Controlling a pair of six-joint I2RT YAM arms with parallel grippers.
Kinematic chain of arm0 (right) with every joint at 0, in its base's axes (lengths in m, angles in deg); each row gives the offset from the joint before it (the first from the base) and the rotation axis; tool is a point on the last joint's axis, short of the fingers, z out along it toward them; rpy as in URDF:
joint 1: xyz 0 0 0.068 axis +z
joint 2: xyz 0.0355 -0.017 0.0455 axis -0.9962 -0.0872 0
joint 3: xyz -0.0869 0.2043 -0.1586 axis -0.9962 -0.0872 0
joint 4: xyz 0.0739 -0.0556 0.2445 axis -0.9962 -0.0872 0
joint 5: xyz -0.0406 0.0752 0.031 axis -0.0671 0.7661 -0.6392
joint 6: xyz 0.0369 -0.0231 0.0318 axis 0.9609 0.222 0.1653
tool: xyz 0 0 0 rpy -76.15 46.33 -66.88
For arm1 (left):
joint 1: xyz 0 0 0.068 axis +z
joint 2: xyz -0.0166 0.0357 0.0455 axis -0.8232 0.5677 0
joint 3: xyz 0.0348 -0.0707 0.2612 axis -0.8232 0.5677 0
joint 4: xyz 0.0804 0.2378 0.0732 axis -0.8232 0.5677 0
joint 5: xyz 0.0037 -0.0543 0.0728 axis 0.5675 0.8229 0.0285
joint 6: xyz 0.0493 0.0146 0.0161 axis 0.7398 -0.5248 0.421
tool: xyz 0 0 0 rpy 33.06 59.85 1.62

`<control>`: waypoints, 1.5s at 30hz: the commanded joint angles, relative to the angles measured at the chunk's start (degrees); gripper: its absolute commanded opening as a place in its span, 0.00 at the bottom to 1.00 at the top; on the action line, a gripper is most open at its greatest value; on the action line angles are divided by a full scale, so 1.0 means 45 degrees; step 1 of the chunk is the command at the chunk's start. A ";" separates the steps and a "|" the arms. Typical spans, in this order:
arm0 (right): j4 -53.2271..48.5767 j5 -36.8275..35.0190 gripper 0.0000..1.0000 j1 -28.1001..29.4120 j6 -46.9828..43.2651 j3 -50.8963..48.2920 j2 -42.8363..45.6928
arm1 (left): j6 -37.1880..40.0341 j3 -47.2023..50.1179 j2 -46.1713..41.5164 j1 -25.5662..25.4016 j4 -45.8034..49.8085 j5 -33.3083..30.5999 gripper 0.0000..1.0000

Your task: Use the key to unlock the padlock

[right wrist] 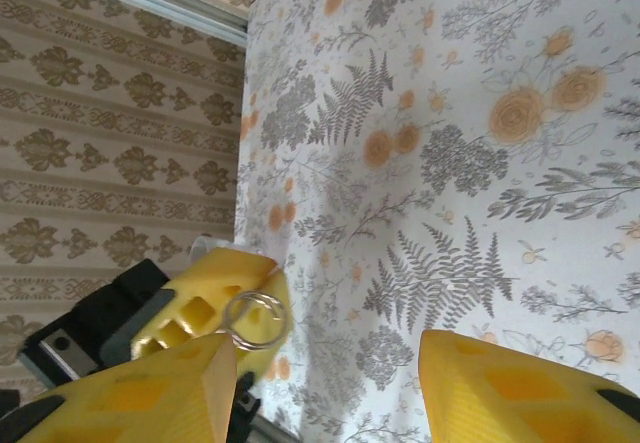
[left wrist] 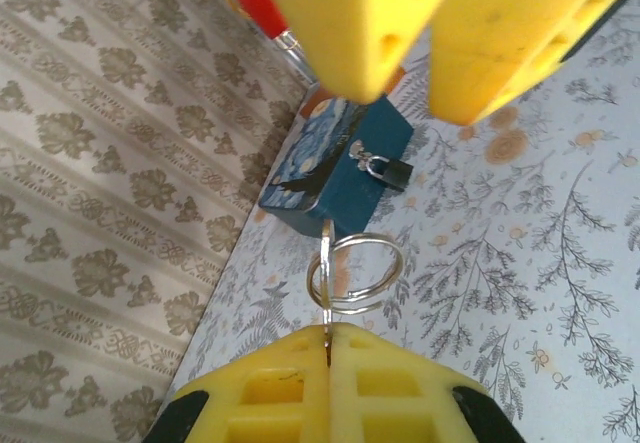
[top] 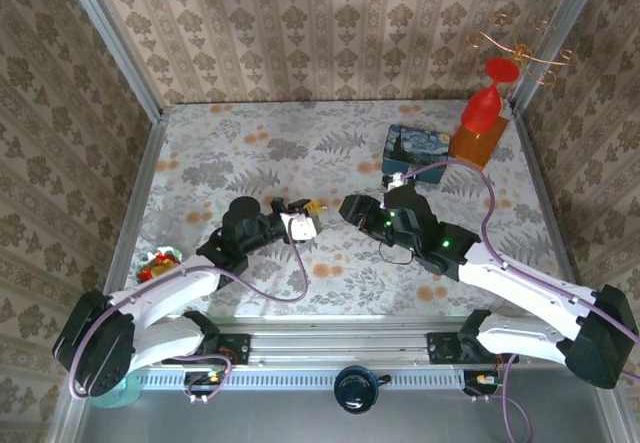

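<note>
Found the left hand (left wrist: 330,335) clenched on the key (left wrist: 325,253), blade pinched between the yellow fingertips (left wrist: 290,373), with the key ring (left wrist: 390,263) standing clear just past them. Saw the padlock (left wrist: 386,169) straight ahead of that hand, beyond the ring, hanging on the near face of the blue swirl-painted tin (left wrist: 345,198) and well apart from the key. Found the right hand (top: 352,206) released, half open, facing the left hand tip to tip and near it above the table (top: 230,153), not touching. Through the left wrist camera, saw the right hand's two yellow fingers (left wrist: 500,33) high in front, with tin and padlock showing past and below them. Through the right wrist camera, caught the ring at the left hand's tips, just beside one of the right hand's own fingers. From above, placed the tin on the far side of the right hand, beside its wrist, resting on the table. Could not make out the keyhole.
</note>
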 commanded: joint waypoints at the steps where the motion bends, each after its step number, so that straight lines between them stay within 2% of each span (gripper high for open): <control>1: 0.1208 0.0690 0.53 -0.0045 0.0681 -0.0152 -0.0379 | 0.0926 -0.0315 0.0082 0.0009 -0.0057 0.0953 0.00; 8: 0.2183 0.1506 0.49 -0.0031 0.1768 0.0159 -0.1263 | 0.1208 -0.0119 -0.0076 -0.0148 -0.0019 0.1060 0.00; 16: 0.1798 0.1351 0.32 0.0158 0.1989 0.0355 -0.1499 | 0.1476 -0.0159 0.0216 -0.0197 -0.0153 0.0622 0.00; 21: 0.1574 0.1216 0.26 0.0165 0.2025 0.0272 -0.1424 | 0.1598 -0.0139 0.0311 -0.0205 -0.0195 0.0350 0.00; 27: 0.1468 0.1534 0.23 0.0260 0.2008 0.0510 -0.1591 | 0.1760 -0.0193 0.0526 -0.0253 -0.0217 0.0148 0.00; 37: 0.1327 0.1626 0.24 0.0367 0.2025 0.0570 -0.1869 | 0.1907 -0.0237 0.0746 -0.0411 -0.0294 -0.0141 0.00; 45: 0.1065 0.1064 0.17 0.0349 0.1741 0.0540 -0.1632 | 0.1897 -0.0023 0.0474 -0.0534 -0.0247 0.0062 0.00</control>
